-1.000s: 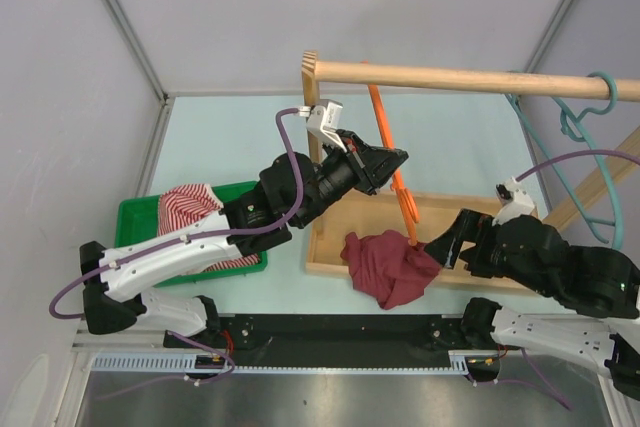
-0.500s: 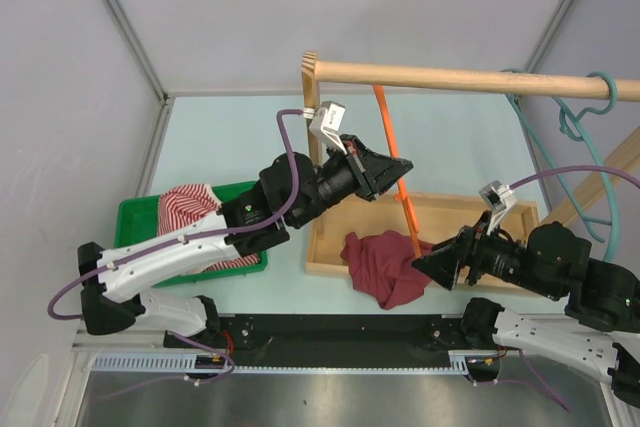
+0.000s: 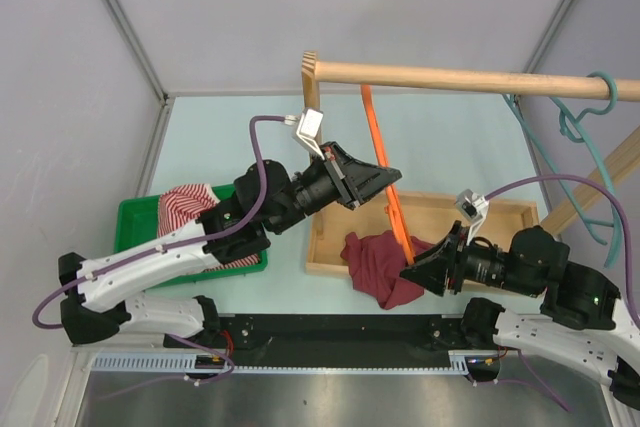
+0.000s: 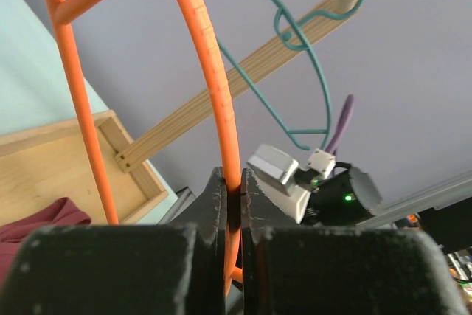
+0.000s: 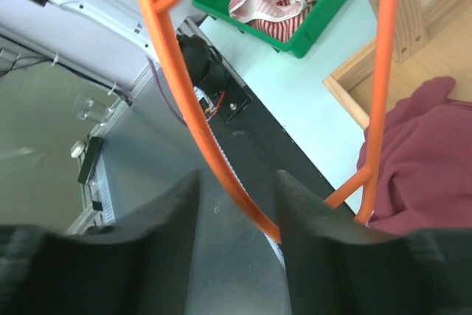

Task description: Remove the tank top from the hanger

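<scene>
An orange hanger (image 3: 383,162) is held slanted in the air, off the wooden rod (image 3: 450,77). My left gripper (image 3: 386,180) is shut on its curved bar (image 4: 214,86), which is pinched between the jaws in the left wrist view (image 4: 234,189). The maroon tank top (image 3: 378,265) lies crumpled over the front edge of the wooden tray (image 3: 480,209), and the hanger's lower end is in the air above it. My right gripper (image 3: 408,273) sits at that lower end. In the right wrist view its jaws (image 5: 237,197) stand apart around the orange bar (image 5: 184,108), with the tank top (image 5: 420,160) to the right.
A green bin (image 3: 135,222) holding a red-striped garment (image 3: 190,205) stands at the left. A teal hanger (image 3: 590,147) hangs at the rod's right end, by a slanted wooden brace. The rod's upright post (image 3: 311,87) is just behind the left gripper.
My right gripper has swung left and forward to the hanger's lower end, and its jaws have narrowed around the bar. The left arm has drawn back to the left, still holding the hanger.
</scene>
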`<state>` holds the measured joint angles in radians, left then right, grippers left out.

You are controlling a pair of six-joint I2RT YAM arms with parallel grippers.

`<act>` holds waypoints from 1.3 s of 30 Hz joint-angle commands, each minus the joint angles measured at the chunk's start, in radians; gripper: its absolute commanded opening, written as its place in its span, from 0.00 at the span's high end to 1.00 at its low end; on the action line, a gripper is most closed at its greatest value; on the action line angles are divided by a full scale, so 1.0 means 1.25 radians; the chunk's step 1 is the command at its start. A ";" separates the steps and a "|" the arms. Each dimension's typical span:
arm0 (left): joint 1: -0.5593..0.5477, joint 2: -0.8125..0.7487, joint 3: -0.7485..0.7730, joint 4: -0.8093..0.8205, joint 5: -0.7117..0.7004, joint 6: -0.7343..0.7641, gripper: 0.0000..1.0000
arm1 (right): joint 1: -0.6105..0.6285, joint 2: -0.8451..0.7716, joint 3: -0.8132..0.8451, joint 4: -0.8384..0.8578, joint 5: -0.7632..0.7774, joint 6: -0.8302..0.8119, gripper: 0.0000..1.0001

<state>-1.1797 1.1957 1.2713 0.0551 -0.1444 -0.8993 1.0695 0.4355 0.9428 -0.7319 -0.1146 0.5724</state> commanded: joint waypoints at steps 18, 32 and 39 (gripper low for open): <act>0.005 -0.102 -0.070 0.066 0.074 0.038 0.46 | 0.000 -0.051 0.029 0.167 -0.002 0.232 1.00; 0.005 -0.293 -0.256 0.020 0.330 0.205 0.30 | 0.000 0.101 0.208 0.150 0.019 0.179 1.00; 0.005 -0.397 -0.357 -0.038 0.334 0.251 0.25 | 0.000 0.157 0.280 0.173 0.116 0.175 1.00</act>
<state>-1.1694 0.7658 0.8845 0.0368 0.2413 -0.6518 1.0714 0.5964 1.2312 -0.5808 -0.0742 0.8162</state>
